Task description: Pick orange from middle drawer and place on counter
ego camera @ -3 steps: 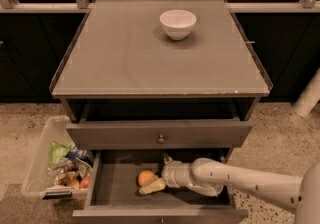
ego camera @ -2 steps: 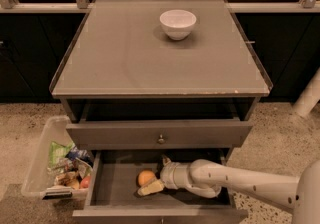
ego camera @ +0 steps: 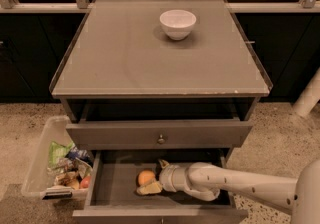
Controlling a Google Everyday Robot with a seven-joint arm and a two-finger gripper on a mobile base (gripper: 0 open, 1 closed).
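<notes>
Grey-brown middle drawer (ego camera: pixel 115 188) is low, so my gripper (ego camera: pixel 153 178) reaches in sideways, orange (ego camera: pixel 145 176) right at its tip. Gripping or loose, can't tell. The counter (ego camera: pixel 125 63) waits above.

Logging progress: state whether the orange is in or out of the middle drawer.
In: the orange rests on the floor of the open middle drawer, with the hand beside it.

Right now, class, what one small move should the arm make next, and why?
Probably close the fingers on the orange. The gripper is down inside the open middle drawer with its fingers spread and the orange right at their tips. The orange rests on the drawer floor, not yet lifted, so a firm grasp looks like the step before raising it.
</notes>
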